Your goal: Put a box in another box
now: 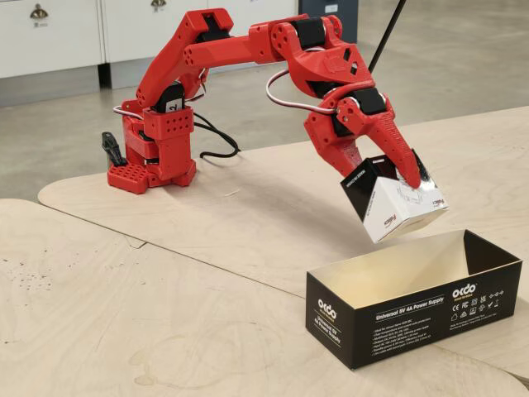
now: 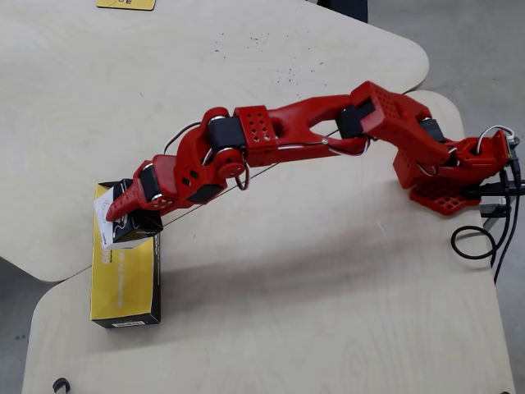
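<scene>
My red gripper (image 1: 385, 179) is shut on the small black-and-white box (image 1: 390, 205) and holds it tilted in the air. The long black box (image 1: 413, 318) with "Universal 5V 4A Power Supply" print lies open on the table at the front right, its pale inside empty. The small box hangs just above and behind its far rim. In the overhead view the gripper (image 2: 115, 217) and the small box (image 2: 125, 228) overlap the upper end of the long box (image 2: 127, 283), whose inside looks yellow there.
The arm's base (image 1: 153, 165) is clamped at the table's back left, with black cables (image 2: 480, 238) beside it. The plywood table tops (image 1: 165, 289) meet at curved seams. Grey cabinets (image 1: 50, 33) stand behind on the floor.
</scene>
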`<state>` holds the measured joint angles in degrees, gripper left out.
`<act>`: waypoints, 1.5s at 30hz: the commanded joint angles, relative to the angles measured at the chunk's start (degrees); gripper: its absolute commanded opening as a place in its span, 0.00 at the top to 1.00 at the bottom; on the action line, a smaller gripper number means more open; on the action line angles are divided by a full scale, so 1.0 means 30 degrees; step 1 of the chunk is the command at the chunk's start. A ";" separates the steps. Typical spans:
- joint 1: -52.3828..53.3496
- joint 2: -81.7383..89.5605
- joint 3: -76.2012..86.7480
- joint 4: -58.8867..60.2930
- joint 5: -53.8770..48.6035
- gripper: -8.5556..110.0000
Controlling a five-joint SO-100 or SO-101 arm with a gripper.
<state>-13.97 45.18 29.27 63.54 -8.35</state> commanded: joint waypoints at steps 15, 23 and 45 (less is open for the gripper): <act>-0.0381 0.6328 0.3018 0.2842 -0.4512 0.57; -0.0352 1.4209 1.0400 0.6914 -0.8555 0.63; 0.5771 3.2607 3.8643 0.0293 -1.8281 0.93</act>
<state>2.64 135.70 138.87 67.41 -59.94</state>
